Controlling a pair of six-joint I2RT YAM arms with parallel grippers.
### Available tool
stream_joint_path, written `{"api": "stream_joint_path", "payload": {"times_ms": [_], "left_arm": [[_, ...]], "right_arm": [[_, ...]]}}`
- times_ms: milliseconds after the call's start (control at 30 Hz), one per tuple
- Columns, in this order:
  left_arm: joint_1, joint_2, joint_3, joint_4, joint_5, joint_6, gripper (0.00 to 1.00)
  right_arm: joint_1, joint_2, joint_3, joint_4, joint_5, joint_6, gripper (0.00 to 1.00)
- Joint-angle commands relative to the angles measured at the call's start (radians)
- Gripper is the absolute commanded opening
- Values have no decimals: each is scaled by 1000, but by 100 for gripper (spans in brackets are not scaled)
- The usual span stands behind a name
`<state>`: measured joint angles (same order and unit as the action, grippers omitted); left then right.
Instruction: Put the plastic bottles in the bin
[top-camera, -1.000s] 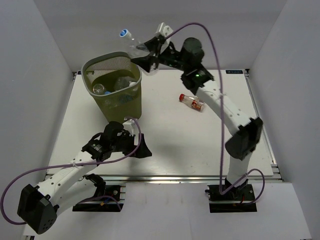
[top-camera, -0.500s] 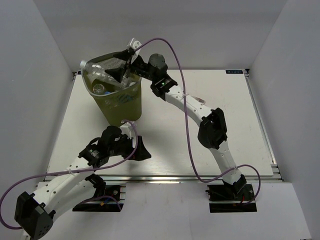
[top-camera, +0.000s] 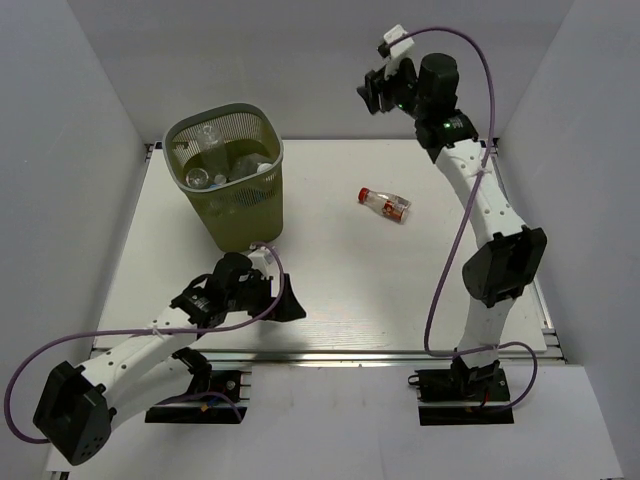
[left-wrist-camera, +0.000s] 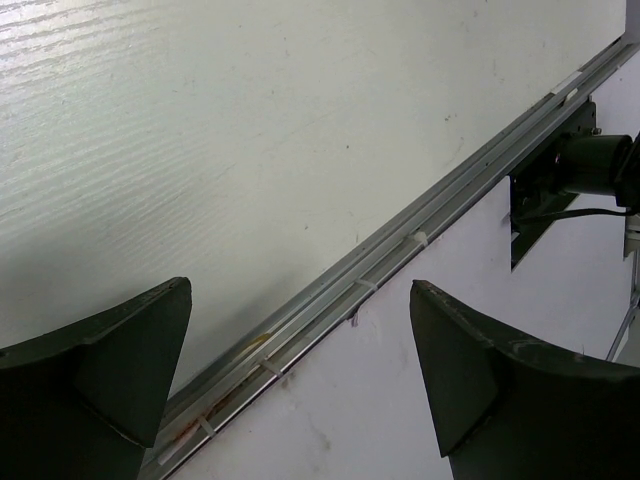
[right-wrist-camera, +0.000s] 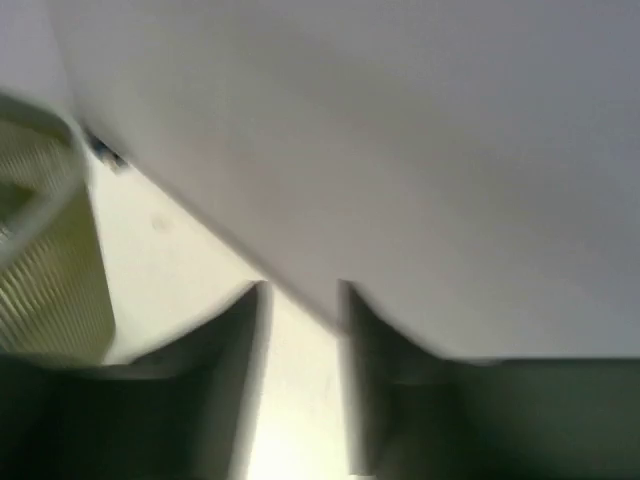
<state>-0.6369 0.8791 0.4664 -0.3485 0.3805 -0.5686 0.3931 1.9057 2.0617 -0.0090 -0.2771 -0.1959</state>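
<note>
**Step in hand: retrieve the last loose bottle.**

1. Status. The olive mesh bin (top-camera: 250, 210) stands at the upper left of the overhead view. Several clear plastic bottles (top-camera: 215, 170) lie inside it. One small red-capped bottle (top-camera: 385, 203) lies on its side on the white table (top-camera: 400, 290), right of the bin and well apart from it, just above frame centre.

2. Claw state. The right gripper (top-camera: 372, 92) hangs high at the upper right of the frame, above the far table edge. In the blurred wrist view its fingers (right-wrist-camera: 235, 340) are drawn close with a narrow gap between them, pinching nothing. The left gripper (left-wrist-camera: 300, 290) is spread wide and empty, low over the near table edge at the lower left.

3. Recommended procedure.
   - Spread the right claw fully before descending.
   - Come down over the bottle's body, not its cap, with the fingers across its long axis.
   - Close gently, because thin plastic is likely to buckle or squirt out sideways.
   - Lift clear of the bin rim and release only when centred above the opening.

4. Caution. A bottle lying on its side may roll if nudged.
</note>
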Motion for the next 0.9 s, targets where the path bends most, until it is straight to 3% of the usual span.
{"api": "stream_joint_path", "payload": {"times_ms": [0,67,100,167,333,400,533,600,867], "left_arm": [[-12,17,17,55,-3,6,100],[-12,26,17,66,-3,15,100],[-12,38,17,66,6,15,100],[-12,49,26,66,6,15,100],[-21,69,61,66,-34,24,100],[-30,69,104,13,-99,33,100],[-63,44,253,-119,-393,90,100],[-73,44,281,-133,-457,125,100],[-104,95,327,-60,-437,187,100]], "right_arm": [[-55,55,-5,-532,-8,-206,63],[-78,128,43,-765,1,-310,85],[-95,147,72,-810,-5,-326,89],[-115,182,86,-886,-23,-384,91],[-135,194,-72,-829,13,-459,91],[-138,219,-78,-824,15,-473,91],[-146,279,-60,-836,19,-490,91],[-145,299,-75,-830,33,-499,91],[-139,391,-66,-806,56,-510,91]]}}
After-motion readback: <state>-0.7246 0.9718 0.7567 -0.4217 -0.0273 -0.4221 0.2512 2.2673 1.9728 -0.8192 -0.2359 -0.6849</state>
